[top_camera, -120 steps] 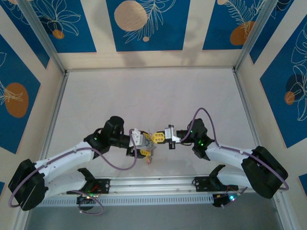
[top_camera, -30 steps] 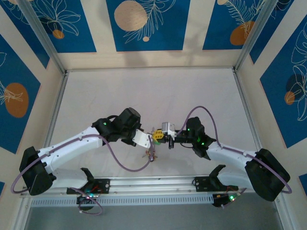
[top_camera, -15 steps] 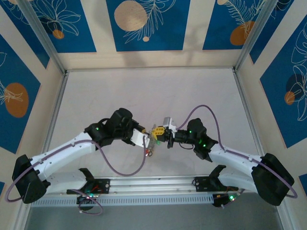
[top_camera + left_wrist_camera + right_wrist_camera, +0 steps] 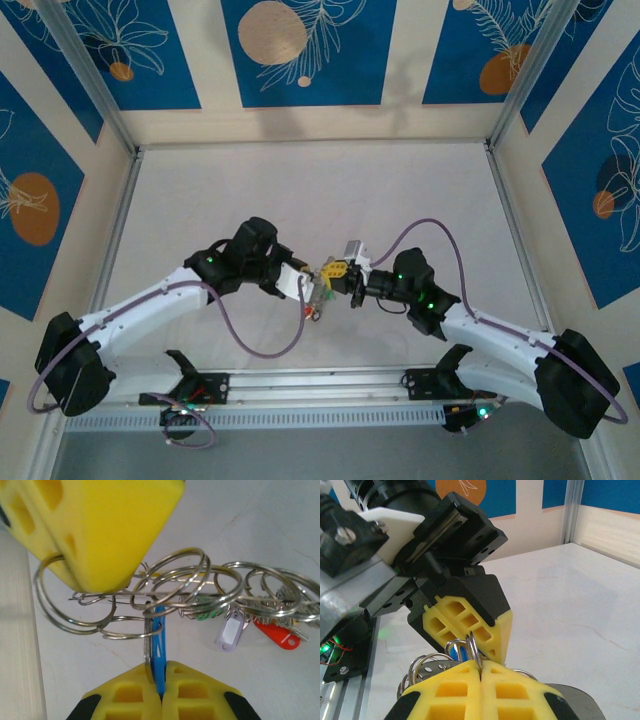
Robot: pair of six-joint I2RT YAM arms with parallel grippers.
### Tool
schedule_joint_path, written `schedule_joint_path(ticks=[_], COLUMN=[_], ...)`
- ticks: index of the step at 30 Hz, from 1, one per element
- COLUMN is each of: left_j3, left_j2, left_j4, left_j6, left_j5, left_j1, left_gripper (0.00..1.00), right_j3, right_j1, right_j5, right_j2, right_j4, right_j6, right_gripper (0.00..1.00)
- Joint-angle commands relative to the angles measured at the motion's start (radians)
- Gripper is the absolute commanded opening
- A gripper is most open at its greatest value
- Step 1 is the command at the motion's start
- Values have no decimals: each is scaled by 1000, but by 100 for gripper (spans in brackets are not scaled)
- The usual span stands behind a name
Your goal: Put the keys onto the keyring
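Note:
My left gripper (image 4: 161, 669) is shut on the blue tag (image 4: 159, 630) and the flat metal key beside it. The tag hangs from a large split ring (image 4: 75, 627). My right gripper (image 4: 480, 664) is shut on that ring's double coil (image 4: 472, 647), with the left gripper's fingers (image 4: 470, 622) just beyond. The thin wire keyring (image 4: 100, 598) runs sideways through several split rings. Keys with a green (image 4: 202, 614), a white (image 4: 230, 632) and a red tag (image 4: 277, 635) hang off it. From above, both grippers (image 4: 318, 285) (image 4: 337, 272) meet over the near middle of the table, the bunch (image 4: 313, 308) dangling below.
The white table (image 4: 300, 190) has open room behind and to both sides of the grippers. An aluminium rail (image 4: 310, 385) with the arm bases runs along the near edge. Purple cables (image 4: 270, 345) loop beside each arm. Metal frame posts stand at the far corners.
Both grippers stay shut and close together. The left arm's elbow has swung a little away from the near edge and its wrist has turned. The dangling keys have shifted slightly.

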Motion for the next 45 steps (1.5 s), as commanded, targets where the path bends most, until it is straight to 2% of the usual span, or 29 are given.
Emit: schedule_joint_path(ticks=[1,4,8,18,27,35,41,45], left_j3=[5,-6,-16,31,11,30,54,84], left_j2=[18,18,11,43,85,78,40,28], left_j4=[-26,-3,20,-66,-6,2,-52,-120], left_j6=[61,99,159,271,324,292,278,271], left_j5=[7,-26,-76,-178,-309,-288,-243,-197], left_j1=[2,0,-28,-59,-144,-152,-93,-45], left_gripper=[0,0,0,0,0,0,0,0], right_j3=[27,46,34,35,10,20,0,18], right_j1=[1,2,5,12,15,42,54,59], right_j5=[63,82,107,84,72,72,78,70], right_j2=[-31,-32,-16,-30,1,56,33,6], right_j4=[19,-36,-19,-44,-13,-15,-42,-123], right_j6=[30,39,72,72,81,22,-55,-126], right_gripper=[0,0,0,0,0,0,0,0])
